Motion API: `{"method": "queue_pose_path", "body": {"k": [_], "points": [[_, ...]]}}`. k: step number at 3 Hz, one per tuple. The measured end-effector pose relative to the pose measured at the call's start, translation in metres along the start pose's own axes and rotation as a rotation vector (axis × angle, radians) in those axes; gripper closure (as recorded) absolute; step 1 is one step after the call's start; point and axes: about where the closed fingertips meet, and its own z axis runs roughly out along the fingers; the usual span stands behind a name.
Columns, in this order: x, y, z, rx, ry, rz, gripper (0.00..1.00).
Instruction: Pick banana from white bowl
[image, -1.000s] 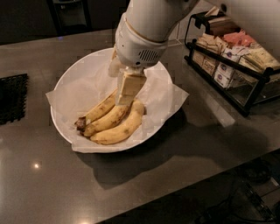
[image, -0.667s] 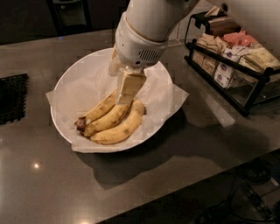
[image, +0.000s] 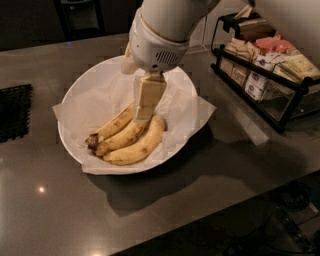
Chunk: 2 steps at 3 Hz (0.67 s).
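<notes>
My gripper (image: 144, 113) hovers above the white bowl (image: 65, 141), over the upper end of the speckled banana pair (image: 116, 131). The pair lies on the paper liner (image: 100, 97), touching a plumper single banana (image: 141, 147). The gripper is partly open.

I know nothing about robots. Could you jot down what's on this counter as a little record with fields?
Surface: dark countertop
Container: white bowl, lined with a crinkled paper sheet
Contents: banana pair joined at a dark stem, with a single banana beside it
Arm: gripper above the bowl, over the pair's far end
Right: black rack of snack packets
Left: black mat
</notes>
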Motion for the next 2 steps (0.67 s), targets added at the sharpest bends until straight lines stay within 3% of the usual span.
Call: {"method": "queue_pose_path", "body": {"k": [2], "points": [[0.0092, -0.0216, -0.0021, 0.015, 0.001, 0.003, 0.27]]}}
